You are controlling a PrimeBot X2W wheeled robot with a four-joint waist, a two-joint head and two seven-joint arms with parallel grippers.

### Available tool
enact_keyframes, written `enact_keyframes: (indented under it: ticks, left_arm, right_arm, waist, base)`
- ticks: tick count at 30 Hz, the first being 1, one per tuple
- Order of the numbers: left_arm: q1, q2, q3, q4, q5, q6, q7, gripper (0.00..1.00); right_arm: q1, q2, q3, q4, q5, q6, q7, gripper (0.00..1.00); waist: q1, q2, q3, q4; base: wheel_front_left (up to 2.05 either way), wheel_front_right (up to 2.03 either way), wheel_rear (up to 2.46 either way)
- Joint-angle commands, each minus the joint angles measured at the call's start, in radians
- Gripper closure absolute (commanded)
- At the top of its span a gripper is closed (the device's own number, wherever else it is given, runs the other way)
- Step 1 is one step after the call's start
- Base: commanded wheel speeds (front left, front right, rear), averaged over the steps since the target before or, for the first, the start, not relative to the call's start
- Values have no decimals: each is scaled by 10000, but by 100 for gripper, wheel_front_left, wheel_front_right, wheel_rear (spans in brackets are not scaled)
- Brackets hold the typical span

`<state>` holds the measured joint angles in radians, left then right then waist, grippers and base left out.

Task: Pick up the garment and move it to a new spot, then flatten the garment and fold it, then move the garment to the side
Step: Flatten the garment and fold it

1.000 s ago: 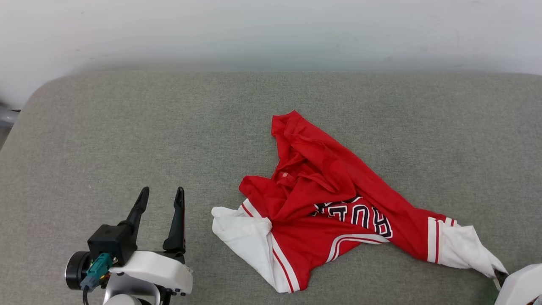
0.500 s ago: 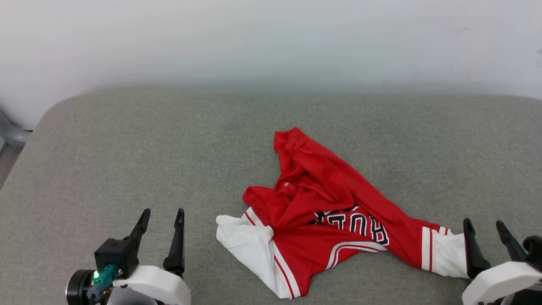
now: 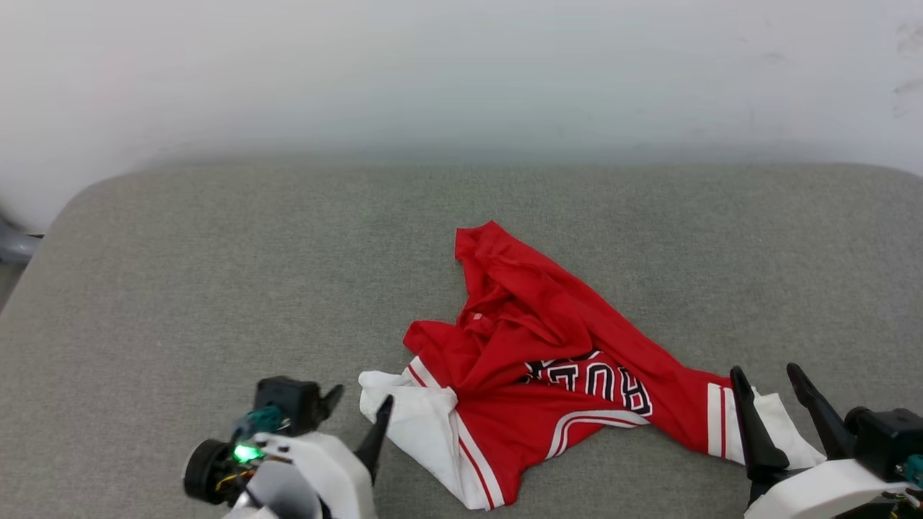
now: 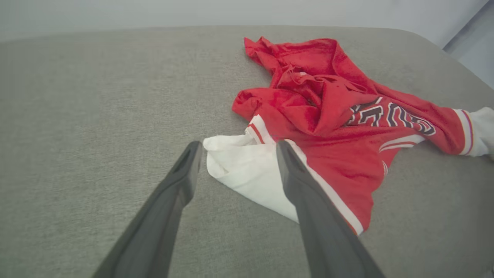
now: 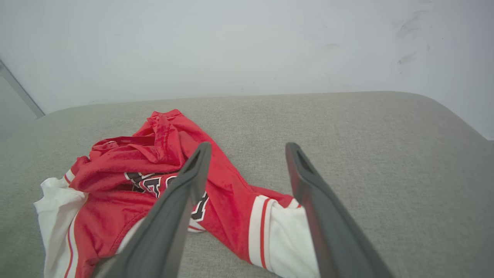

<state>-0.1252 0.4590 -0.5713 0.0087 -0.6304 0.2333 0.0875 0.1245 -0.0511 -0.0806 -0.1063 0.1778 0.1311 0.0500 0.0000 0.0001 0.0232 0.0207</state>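
pickup pending | shirt (image 3: pixel 548 360) crumpled on desk (image 3: pixel 180 274) | left gripper (image 3: pixel 360 400) wide, empty, at one white shirt sleeve | right gripper (image 3: pixel 764 371) wide, empty, at the other | remaining: move, flatten, fold, set aside

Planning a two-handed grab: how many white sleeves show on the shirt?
2. The garment has one white sleeve beside the left gripper, the other beside the right gripper.

The garment (image 3: pixel 505 346) bears black, white-edged lettering (image 3: pixel 590 380), creased and partly hidden; unreadable.
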Motion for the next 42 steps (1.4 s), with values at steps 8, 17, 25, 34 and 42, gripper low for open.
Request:
enact_keyframes:
  ticks: [8,17,25,34,42]
  left_arm:
    - [-1390,-86,-1179,631,-140,-979,2312,0]
    - [-2426,131,-2106,1714,-54,-1821,4269,0]
    - [-2188,263,-2946,2761,-361,-2370,5856,100]
    - [-2214,216,-1938,2041,-51,-1680,3443,100]
    - [-1465,356,-1264,696,-74,-852,2158,100]
  right_arm:
    - [-231,12,208,-535,120,-7,242,0]
    - [-673,13,205,-467,334,-7,133,0]
    - [-876,13,209,-205,524,-7,-4,0]
    - [-666,12,-310,309,765,-7,349,0]
    - [-289,6,-1696,1334,638,-7,2385,0]
  waist:
    - [0,-1,866,-356]
    - [0,-1,1837,-488]
    - [0,-1,2094,-501]
    - [0,-1,1367,-137]
    - [0,-1,791,5]
  base:
    - [0,0,0]
    - [0,0,0]
    - [0,0,0]
    - [0,0,0]
    - [0,0,0]
